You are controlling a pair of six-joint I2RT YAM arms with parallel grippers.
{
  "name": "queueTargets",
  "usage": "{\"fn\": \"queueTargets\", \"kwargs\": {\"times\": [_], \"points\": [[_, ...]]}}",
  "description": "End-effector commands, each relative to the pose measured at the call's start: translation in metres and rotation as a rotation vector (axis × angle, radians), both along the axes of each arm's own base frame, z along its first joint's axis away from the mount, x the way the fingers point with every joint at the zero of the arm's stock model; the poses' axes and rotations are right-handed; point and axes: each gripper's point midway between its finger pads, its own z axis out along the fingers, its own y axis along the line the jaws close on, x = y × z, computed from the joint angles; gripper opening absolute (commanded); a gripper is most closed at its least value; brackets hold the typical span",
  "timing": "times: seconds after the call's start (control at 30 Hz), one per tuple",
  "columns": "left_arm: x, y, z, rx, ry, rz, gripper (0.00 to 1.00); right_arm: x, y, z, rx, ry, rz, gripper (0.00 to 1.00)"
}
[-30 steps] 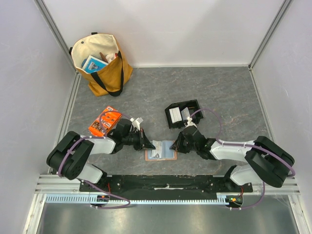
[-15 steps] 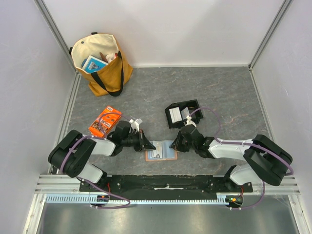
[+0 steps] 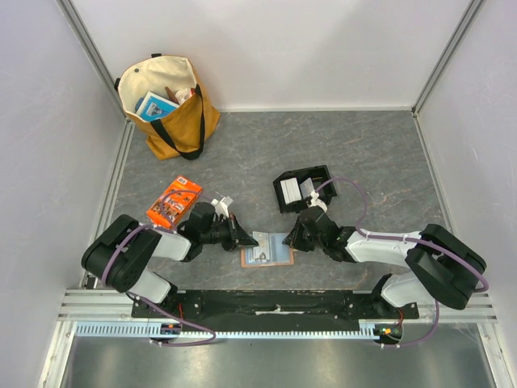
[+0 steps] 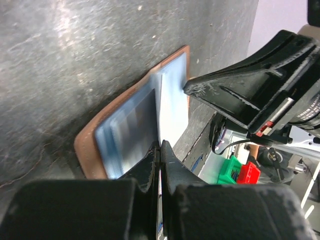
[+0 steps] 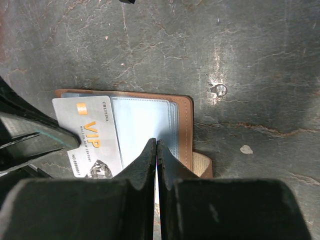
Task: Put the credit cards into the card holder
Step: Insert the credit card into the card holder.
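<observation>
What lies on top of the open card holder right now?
A grey VIP card lies over the blue slots of the card holder, gripped by the left claw. The right claw hides the lower part; whether cards sit inside slots cannot be seen.

L arm: wrist has barely moved vs 1 s ago.
L gripper (image 3: 245, 239): tips now at left edge of the flat tan-brown folding wallet (image 3: 273, 257); before, there too.
Card: pale grey VIP credit card (image 5: 90, 136), pinched by L gripper, now overlaps wallet's light-blue face.
Orange printed packet (image 3: 173, 201): no clear gap to L wrist shows.
</observation>
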Motion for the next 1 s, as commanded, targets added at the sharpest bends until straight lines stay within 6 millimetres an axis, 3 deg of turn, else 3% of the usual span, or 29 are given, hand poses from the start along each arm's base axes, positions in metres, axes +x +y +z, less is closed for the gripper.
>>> {"fn": "queueTargets", "kwargs": {"times": [0.0,0.1,0.5,0.97], "points": [[-0.002,-0.007,0.005,-0.093,0.033,0.024,0.02,-0.007,-0.026,-0.023,-0.137,0.043,-0.029,0.06],[-0.003,-0.006,-0.002,-0.081,0.055,0.038,0.02,-0.007,-0.026,-0.023,-0.136,0.042,-0.029,0.07],[-0.005,-0.007,0.002,-0.108,0.019,0.064,0.02,-0.008,-0.027,-0.027,-0.145,0.052,-0.031,0.07],[0.001,-0.01,-0.013,0.027,-0.074,0.022,0.02,-0.009,-0.026,-0.026,-0.14,0.053,-0.024,0.09]]}}
